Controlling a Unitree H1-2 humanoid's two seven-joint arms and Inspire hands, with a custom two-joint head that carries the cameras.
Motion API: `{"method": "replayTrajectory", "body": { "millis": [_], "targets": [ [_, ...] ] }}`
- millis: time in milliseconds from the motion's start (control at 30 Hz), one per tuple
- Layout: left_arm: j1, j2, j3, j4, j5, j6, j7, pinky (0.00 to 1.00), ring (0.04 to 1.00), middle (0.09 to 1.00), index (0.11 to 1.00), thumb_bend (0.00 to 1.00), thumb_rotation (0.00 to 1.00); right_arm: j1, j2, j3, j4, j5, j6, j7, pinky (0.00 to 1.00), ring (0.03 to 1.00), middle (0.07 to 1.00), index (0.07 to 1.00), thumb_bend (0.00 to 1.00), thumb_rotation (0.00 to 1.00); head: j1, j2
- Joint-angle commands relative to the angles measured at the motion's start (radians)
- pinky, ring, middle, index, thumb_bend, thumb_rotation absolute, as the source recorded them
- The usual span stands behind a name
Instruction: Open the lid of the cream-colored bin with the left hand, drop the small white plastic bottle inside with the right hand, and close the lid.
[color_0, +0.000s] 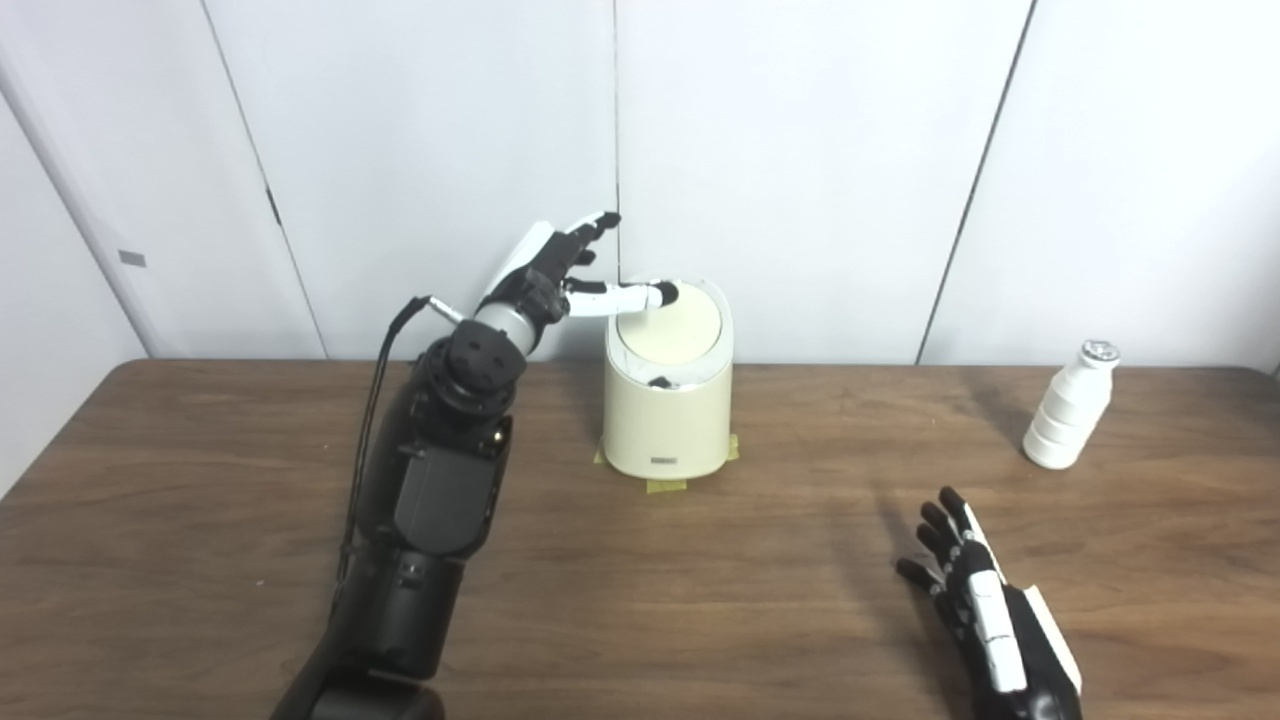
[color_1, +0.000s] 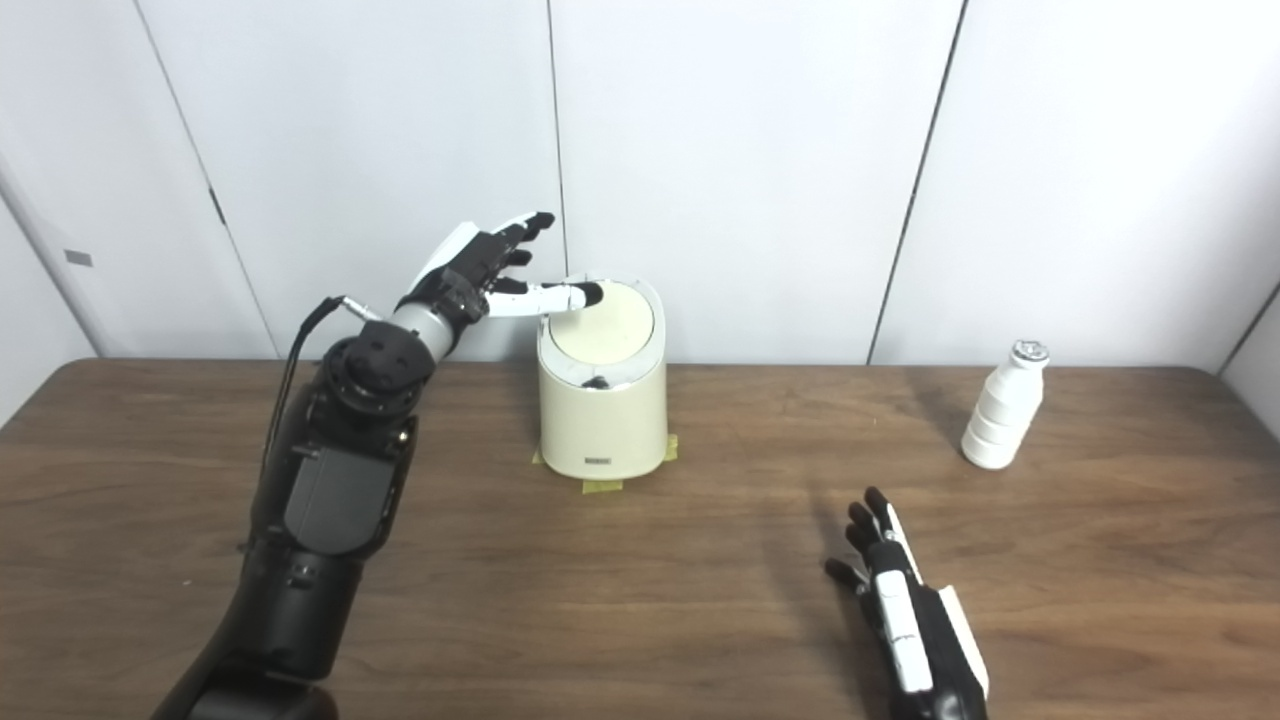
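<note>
Left eye view: cream-colored bin stands near the far edge of the wooden table, roughly mid-width, just in front of the white wall panels. Yellow tape tabs show at its base. Lid sits on the bin, tilted toward the camera, with a small dark opening at its near edge. Left hand is raised at the bin's far-left side, fingers spread and holding nothing; one extended digit reaches right with its dark tip hovering over the far part of the lid, the others point up and away toward the wall. The dark left forearm rises from the near-left of the table, with a black cable looping beside the wrist. Small white plastic bottle stands upright at the far right of the table, well apart from the bin, silver cap on top, untouched. Right hand lies low over the near-right of the table, fingers extended and slightly apart, empty, pointing far-left, well apart from both bottle and bin.
</note>
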Motion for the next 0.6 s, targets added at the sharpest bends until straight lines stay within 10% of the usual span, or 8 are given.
{"method": "replayTrajectory", "body": {
  "millis": [0,233,567],
  "targets": [
    [-0.082,-0.009,0.011,0.008,0.036,-0.002,-0.008,0.89,0.972,0.999,1.0,0.78,0.29,0.047,0.019,0.013,0.0,0.012,-0.011,-0.002,0.9,0.97,0.971,1.0,0.52,1.0,-0.002,0.002],
    [-0.119,-0.034,0.016,0.022,0.144,-0.002,-0.034,0.94,1.0,1.0,1.0,0.78,0.16,0.046,0.037,0.023,-0.012,0.02,-0.005,-0.017,0.89,0.96,0.964,1.0,0.5,1.0,-0.004,0.015],
    [-0.164,0.028,-0.165,0.04,0.289,-0.002,-0.001,0.86,0.961,0.974,0.957,0.81,0.0,0.05,0.048,0.048,-0.027,0.027,0.003,-0.038,0.86,0.95,0.953,1.0,0.51,1.0,-0.02,0.018]
  ]
}}
